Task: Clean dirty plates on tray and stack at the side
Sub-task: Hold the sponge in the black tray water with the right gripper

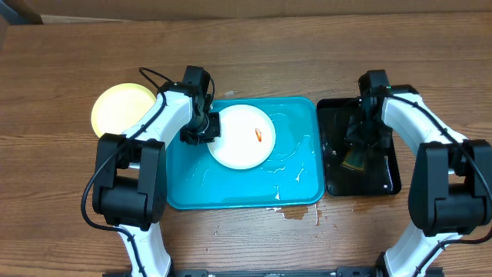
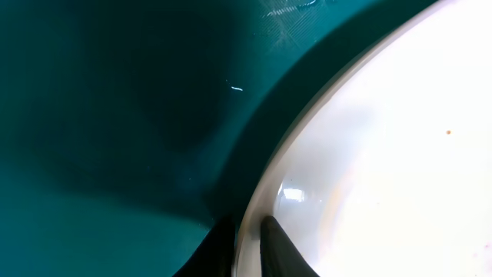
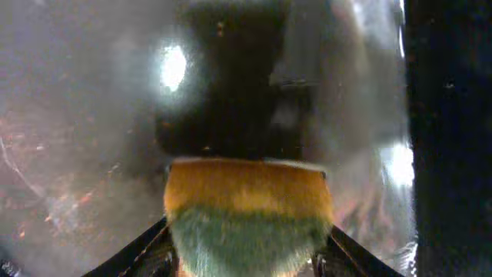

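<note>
The turquoise tray [image 1: 231, 192] holds one white plate [image 1: 240, 138] marked with an orange smear [image 1: 259, 135]. A pale yellow-green plate [image 1: 119, 108] lies on the table [image 1: 61, 192] near the tray's far left corner. The black tray [image 1: 384, 181] holds a yellow-and-green sponge [image 1: 356, 160]. The left wrist view shows the left gripper [image 2: 247, 258] pinched on the white plate's rim. In the right wrist view the right gripper [image 3: 247, 254] flanks the sponge; whether it presses it cannot be told.

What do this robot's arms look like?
The left arm and right arm match: rounded white links between chunky black joint blocks. The left gripper and right gripper are black. Thin black cable loops beside the left arm.
</note>
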You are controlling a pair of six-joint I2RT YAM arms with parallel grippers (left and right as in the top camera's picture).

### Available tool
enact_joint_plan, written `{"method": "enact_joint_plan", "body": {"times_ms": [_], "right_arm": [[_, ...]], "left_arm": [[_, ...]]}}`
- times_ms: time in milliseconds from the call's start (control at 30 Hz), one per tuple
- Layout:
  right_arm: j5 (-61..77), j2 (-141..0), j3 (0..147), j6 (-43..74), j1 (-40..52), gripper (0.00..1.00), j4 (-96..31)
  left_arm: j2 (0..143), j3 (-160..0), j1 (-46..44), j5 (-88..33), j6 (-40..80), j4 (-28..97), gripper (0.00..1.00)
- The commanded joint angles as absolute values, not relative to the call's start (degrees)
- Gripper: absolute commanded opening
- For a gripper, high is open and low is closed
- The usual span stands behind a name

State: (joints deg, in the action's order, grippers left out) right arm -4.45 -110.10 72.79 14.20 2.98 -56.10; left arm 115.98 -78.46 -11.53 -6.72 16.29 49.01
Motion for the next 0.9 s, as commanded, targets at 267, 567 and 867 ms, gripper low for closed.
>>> {"method": "enact_joint_plan", "body": {"times_ms": [267, 567, 867], "right_arm": [[-2.52, -110.21, 75.81, 22.85, 2.90, 0.59, -66.08], [0.12, -110.26, 73.58, 24.12, 2.94, 0.58, -61.95], [0.10, -110.28, 72.03, 24.05, 2.94, 0.52, -59.02]], "left_arm": [[117.38, -77.30, -11.70, -5.85, 16.25, 48.99, 0.15], [117.38, -77.30, -11.70, -5.87, 16.25, 49.19, 0.15], [117.38, -77.30, -11.70, -5.87, 16.25, 49.21, 0.15]]}}
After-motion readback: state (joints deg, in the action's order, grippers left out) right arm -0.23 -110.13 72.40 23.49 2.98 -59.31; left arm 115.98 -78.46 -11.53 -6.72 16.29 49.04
